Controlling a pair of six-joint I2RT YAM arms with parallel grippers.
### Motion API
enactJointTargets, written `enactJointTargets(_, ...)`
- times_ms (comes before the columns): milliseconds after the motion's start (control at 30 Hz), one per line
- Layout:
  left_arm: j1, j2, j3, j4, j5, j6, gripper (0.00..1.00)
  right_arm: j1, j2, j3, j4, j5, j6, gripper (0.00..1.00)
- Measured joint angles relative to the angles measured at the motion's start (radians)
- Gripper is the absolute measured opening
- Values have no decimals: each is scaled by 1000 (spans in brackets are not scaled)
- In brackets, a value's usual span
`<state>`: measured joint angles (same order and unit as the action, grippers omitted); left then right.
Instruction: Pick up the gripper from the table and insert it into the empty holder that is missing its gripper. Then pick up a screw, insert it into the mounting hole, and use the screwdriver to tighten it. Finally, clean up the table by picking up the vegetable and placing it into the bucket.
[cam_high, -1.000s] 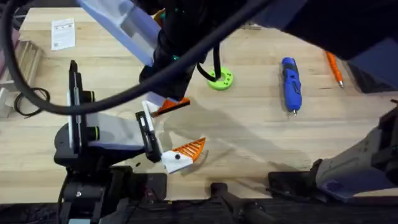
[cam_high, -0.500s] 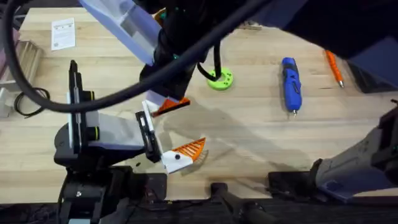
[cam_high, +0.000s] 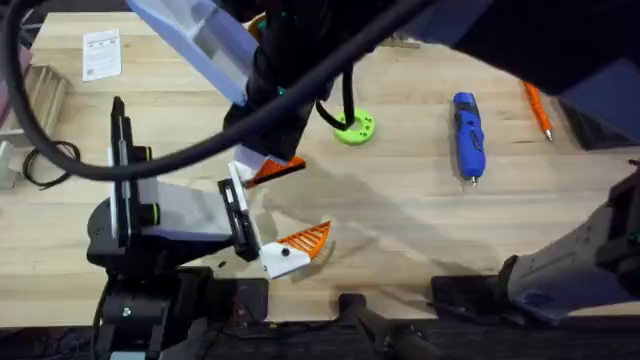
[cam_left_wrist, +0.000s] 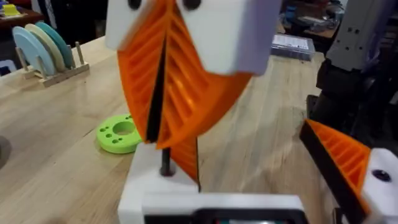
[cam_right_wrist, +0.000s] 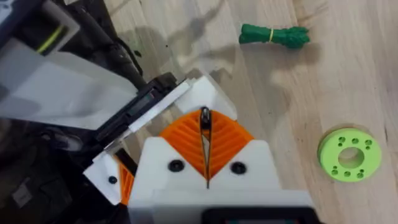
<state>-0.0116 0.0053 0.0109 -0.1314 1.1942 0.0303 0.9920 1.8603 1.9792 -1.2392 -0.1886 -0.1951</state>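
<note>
While right claw (cam_right_wrist: 205, 163) grips screw (cam_right_wrist: 205, 142) | left released | vegetable (cam_right_wrist: 273, 35), disc (cam_right_wrist: 349, 154) nearby

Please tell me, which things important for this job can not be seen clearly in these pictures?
- Bucket: lies outside what the views cover.
- Holder: in the right wrist view the right gripper covers it, so seating of the orange piece is unclear.
- Screw: partly hidden by the right gripper's fingertips.
- Vegetable: the overhead arm hides its surroundings.
</note>
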Motion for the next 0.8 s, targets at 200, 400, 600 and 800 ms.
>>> enactJointTargets(200, 0, 0, 0, -1, 2, -8, 986, 0, 18, 4, 5, -2, 0, 6)
enactJointTargets(400, 0, 0, 0, -3, 11, -8, 986, 0, 18, 4, 0, -3, 0, 6)
enactJointTargets(600, 0, 0, 0, -3, 14, -8, 985, 0, 18, 4, -8, -4, 0, 6)
enactJointTargets(800, 0, 0, 0, -3, 14, -8, 985, 0, 18, 4, -9, -4, 0, 6)
